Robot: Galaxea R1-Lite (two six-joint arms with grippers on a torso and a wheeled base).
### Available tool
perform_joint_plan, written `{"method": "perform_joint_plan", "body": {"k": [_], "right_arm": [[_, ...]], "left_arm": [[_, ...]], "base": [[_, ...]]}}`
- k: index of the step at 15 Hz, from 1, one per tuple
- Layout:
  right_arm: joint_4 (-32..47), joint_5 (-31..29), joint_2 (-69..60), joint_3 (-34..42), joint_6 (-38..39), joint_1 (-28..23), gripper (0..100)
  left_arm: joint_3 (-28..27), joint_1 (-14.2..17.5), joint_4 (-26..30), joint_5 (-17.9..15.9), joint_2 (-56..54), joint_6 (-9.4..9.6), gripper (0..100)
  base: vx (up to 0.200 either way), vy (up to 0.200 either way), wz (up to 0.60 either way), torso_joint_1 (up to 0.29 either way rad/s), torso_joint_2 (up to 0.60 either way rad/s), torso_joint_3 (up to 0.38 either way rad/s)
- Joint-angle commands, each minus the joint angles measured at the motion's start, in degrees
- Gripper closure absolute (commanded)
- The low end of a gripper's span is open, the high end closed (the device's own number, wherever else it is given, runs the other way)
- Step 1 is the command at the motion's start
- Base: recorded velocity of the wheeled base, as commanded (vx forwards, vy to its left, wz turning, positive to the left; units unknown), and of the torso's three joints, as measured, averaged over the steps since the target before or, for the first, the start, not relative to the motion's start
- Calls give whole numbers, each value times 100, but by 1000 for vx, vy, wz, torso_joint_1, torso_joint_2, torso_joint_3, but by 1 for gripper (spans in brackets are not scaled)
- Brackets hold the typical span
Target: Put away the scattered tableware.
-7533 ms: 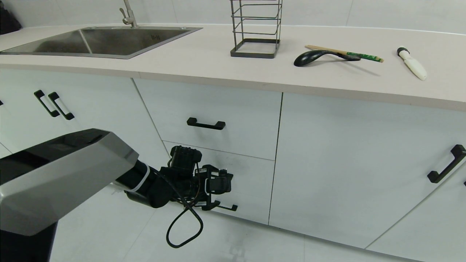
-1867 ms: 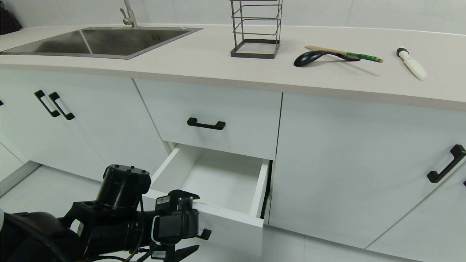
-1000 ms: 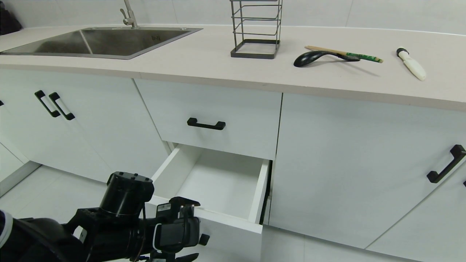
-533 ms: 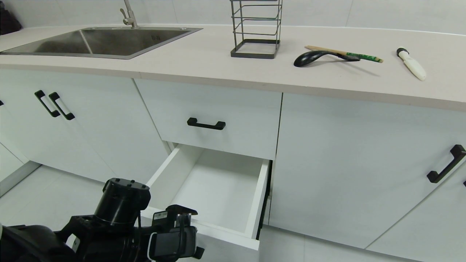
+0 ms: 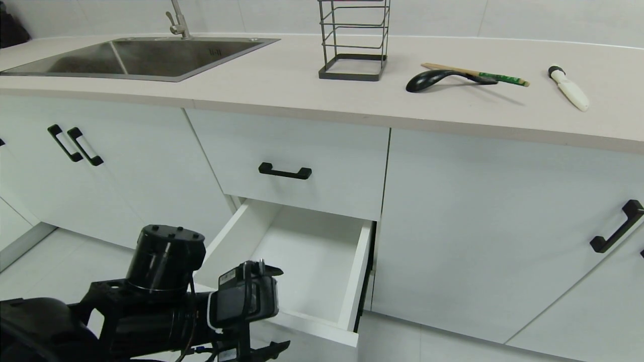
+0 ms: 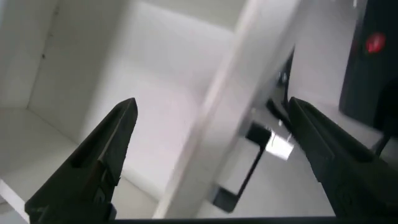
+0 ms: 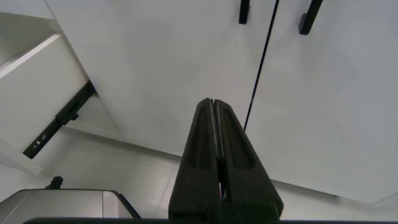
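Bright, even light on the pale countertop (image 5: 282, 95), a soft shadow beside the black spoon (image 5: 427, 79), dull reflections in the steel sink (image 5: 151, 55).

1. Left arm (image 5: 151, 317): matte black, with a round, screw-studded joint cap (image 5: 165, 251).
2. Beside that cap: boxy black module (image 5: 245, 300), white label.
3. Left pincer (image 6: 211, 107) and right pincer (image 7: 214, 102): both black and tapered.

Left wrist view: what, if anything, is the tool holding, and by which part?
Nothing: the left tool is open, with the drawer front between its spread fingers, ungripped.
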Motion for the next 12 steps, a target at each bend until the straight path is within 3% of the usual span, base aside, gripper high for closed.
{"method": "perform_joint_plan", "body": {"k": [1,2,3,4,6,7,8,10,12], "right_arm": [[0,2,7,0,-2,1,100],[0,2,7,0,-2,1,100],[0,2,7,0,-2,1,100],[0,2,7,0,-2,1,100],[0,2,7,0,-2,1,100],[0,2,7,0,-2,1,100],[0,2,7,0,-2,1,100],[0,2,7,0,-2,1,100],[0,2,7,0,-2,1,100]], "left_arm": [[-428,-519,13,4,-566,-977,0],[-595,-712,39,48,-769,-1777,0],[-674,-774,30,92,-865,-2146,0],[-797,-800,4,92,-1059,-2928,0],[-806,-669,30,-198,-1419,-3737,0],[-806,-633,4,-585,-1603,-4045,0],[-806,-537,-14,-743,-1718,-4185,0],[-806,-80,-14,-954,-2201,-4546,0],[-938,17,-172,-989,-2641,-4906,0]], "base": [[0,0,0,0,0,0],[0,0,0,0,0,0],[0,0,0,0,0,0],[0,0,0,0,0,0],[0,0,0,0,0,0],[0,0,0,0,0,0],[0,0,0,0,0,0],[0,0,0,0,0,0],[0,0,0,0,0,0]]}}
